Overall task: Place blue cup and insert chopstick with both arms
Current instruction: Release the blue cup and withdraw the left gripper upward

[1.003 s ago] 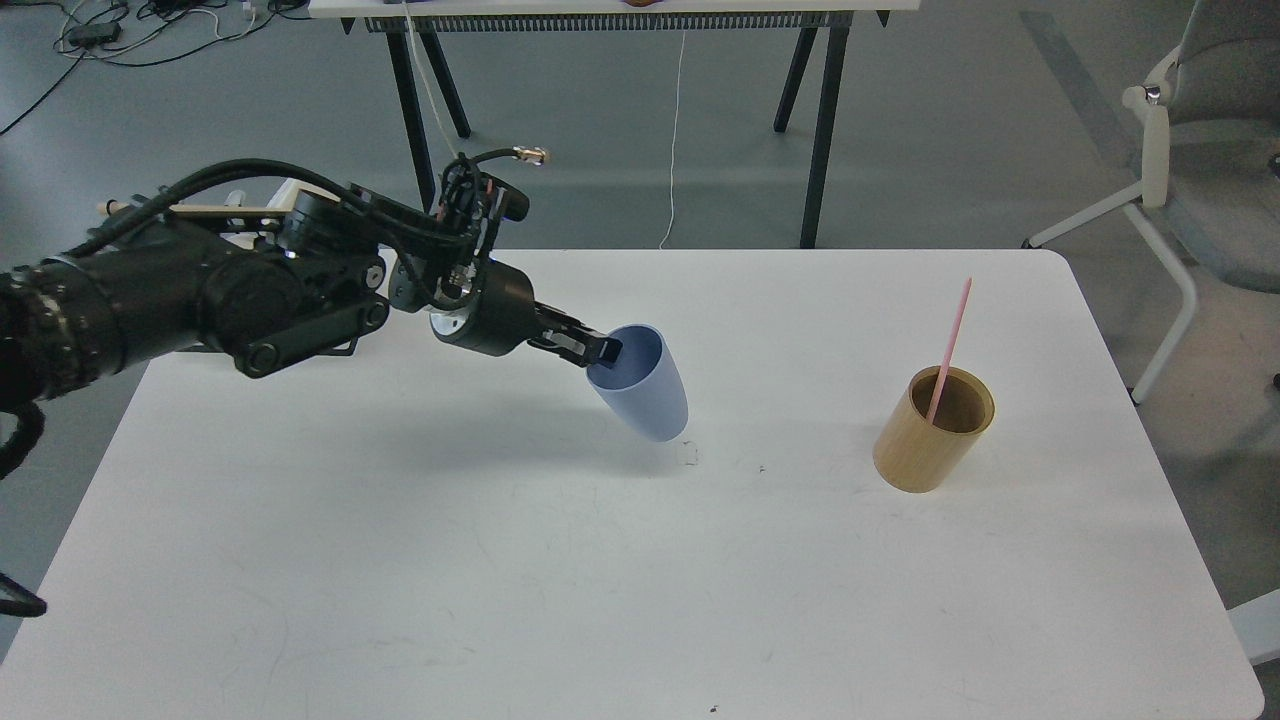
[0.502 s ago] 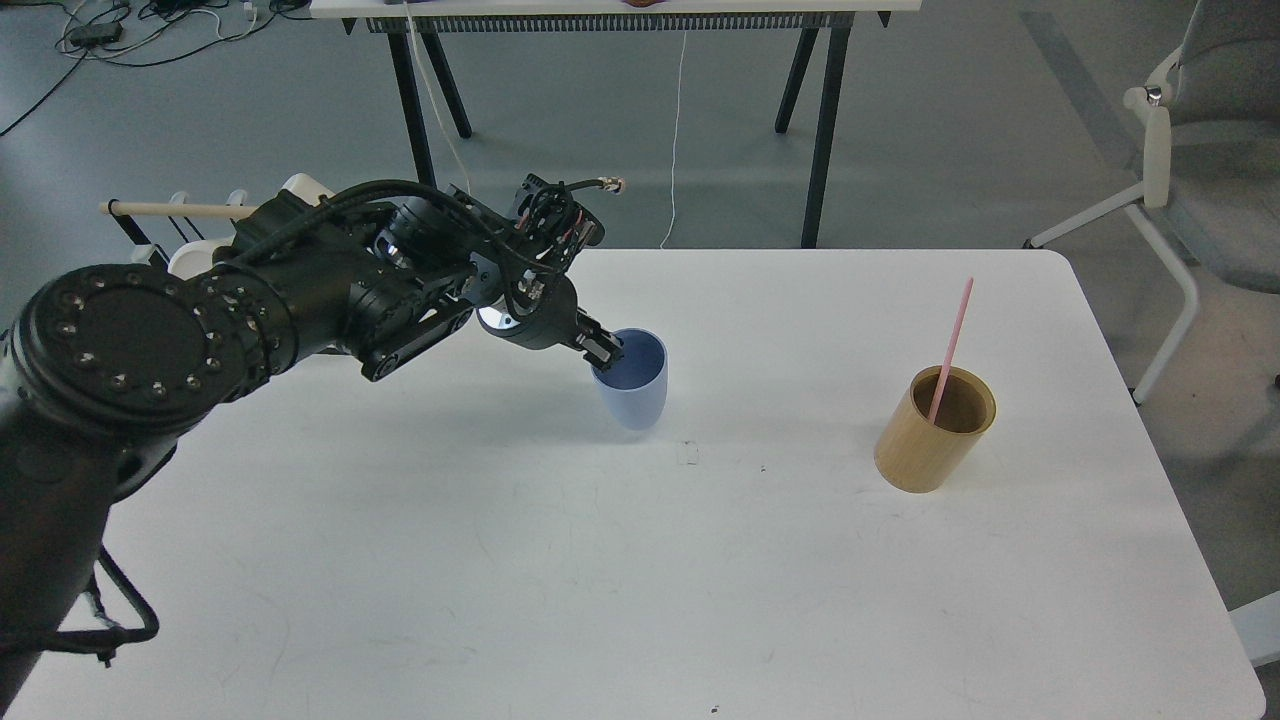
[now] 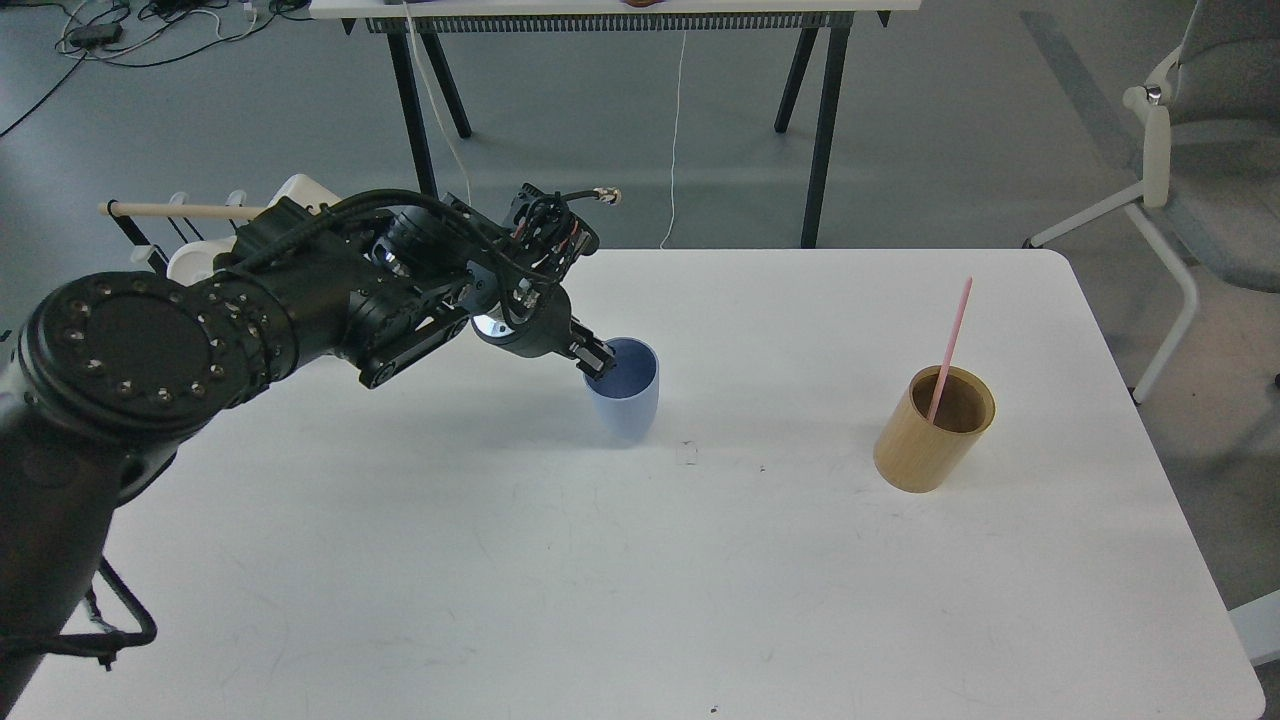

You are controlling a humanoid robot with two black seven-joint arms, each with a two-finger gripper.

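Note:
The blue cup (image 3: pixel 625 395) stands upright near the middle of the white table (image 3: pixel 640 560), mouth up. My left gripper (image 3: pixel 597 360) is shut on the cup's left rim, one finger inside the cup. The pink chopstick (image 3: pixel 950 345) leans in a tan wooden cylinder (image 3: pixel 932 430) at the right of the table, its top end pointing up and right. My right arm and its gripper are out of view.
A rack with a pale wooden rod (image 3: pixel 185 210) and white mugs stands off the table's back left corner. A black-legged table (image 3: pixel 620 10) stands behind. A grey chair (image 3: pixel 1200 150) is at the right.
My left arm swung round and brought the cup from tilted in the air to upright, then lowered it slightly left onto the table. The chopstick and cylinder have not moved.

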